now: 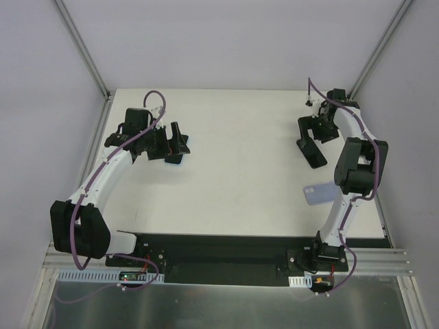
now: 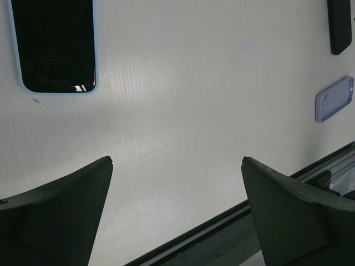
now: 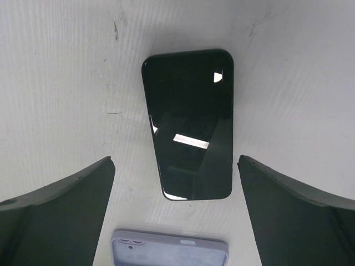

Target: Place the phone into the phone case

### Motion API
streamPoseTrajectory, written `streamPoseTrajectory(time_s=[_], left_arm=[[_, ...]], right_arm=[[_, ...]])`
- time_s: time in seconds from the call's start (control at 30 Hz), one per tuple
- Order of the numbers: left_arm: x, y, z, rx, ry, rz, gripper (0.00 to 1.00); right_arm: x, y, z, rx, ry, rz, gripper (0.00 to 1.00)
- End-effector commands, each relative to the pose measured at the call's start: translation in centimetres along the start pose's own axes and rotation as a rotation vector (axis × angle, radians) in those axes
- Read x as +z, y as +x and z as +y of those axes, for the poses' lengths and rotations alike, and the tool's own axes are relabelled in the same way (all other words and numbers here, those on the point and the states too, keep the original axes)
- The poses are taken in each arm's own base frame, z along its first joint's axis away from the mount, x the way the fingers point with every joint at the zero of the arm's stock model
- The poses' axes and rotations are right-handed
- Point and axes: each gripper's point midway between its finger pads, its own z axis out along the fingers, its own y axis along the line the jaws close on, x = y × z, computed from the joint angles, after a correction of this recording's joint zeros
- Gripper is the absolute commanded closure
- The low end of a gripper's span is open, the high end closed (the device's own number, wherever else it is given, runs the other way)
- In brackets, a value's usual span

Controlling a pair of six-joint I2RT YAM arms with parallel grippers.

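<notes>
Closest to the right wrist lens are your right jaws, spread wide and holding nothing. Just ahead of them the phone (image 3: 188, 124) lies flat on the bench (image 3: 55, 83), glossy dark face up and roughly centred between the two fingers. The lavender phone case (image 3: 169, 249) lies nearer the lens, just beside the phone's short end with a strip of bare bench between them, so the two are not touching. You can see a camera cut-out at one end of the case, but you cannot tell from here whether its open side faces up.

Your left jaws are also open and empty, hanging over bare bench on the far side of the workspace. A second dark-screened handset with a pale blue rim (image 2: 55, 44) sits at the top left of that wrist view. The lavender case shows small at the right edge, well apart.

By my reading, nothing of the task is done yet. The phone is outside the case and neither arm has a grip on anything. You have the whole job left: pick up the phone, steady or turn the case as needed, line up the camera corner, and press the phone in until the rim seats all round. The right arm looks better placed to start.
</notes>
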Motion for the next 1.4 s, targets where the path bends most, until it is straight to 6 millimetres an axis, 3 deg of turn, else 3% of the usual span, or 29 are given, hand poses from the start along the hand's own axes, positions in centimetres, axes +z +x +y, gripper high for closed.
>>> streamPoseTrajectory(time_s=[0.0,0.07,0.23,0.3,0.4,0.63,0.93,1.27,1.37], left_arm=[[-0.3,-0.8,-0.8,-0.002,0.044,-0.023,0.01],[-0.4,-0.7,-0.8,0.002,0.044,-0.026,0.01],[-0.5,-0.8,-1.0,0.002,0.053,-0.028,0.01],[-0.5,-0.8,-1.1,0.002,0.061,-0.027,0.01],[-0.7,-0.7,-1.1,0.006,0.061,-0.031,0.01],[-1.3,-0.9,-1.4,0.015,0.063,-0.052,0.01],[-1.6,-1.0,-1.7,0.023,0.072,-0.061,0.01],[-1.6,-0.9,-1.8,0.019,0.079,-0.058,0.01],[-1.6,-0.8,-2.0,0.017,0.089,-0.050,0.01]], right_arm=[[0.2,-3.1,-0.1,0.090,-0.055,-0.101,0.04],[0.3,-3.9,-0.4,0.128,-0.055,-0.117,0.04],[1.5,-5.4,-3.3,0.219,0.061,-0.162,0.04],[1.9,-5.6,-4.8,0.273,0.139,-0.167,0.04],[2.6,-5.6,-5.3,0.313,0.153,-0.162,0.04],[4.2,-5.0,-4.4,0.376,0.098,-0.138,0.04],[4.5,-5.5,-1.2,0.418,-0.066,-0.167,0.04],[5.1,-4.9,-1.4,0.446,-0.046,-0.168,0.03],[5.6,-4.8,-0.6,0.458,-0.088,-0.163,0.02]])
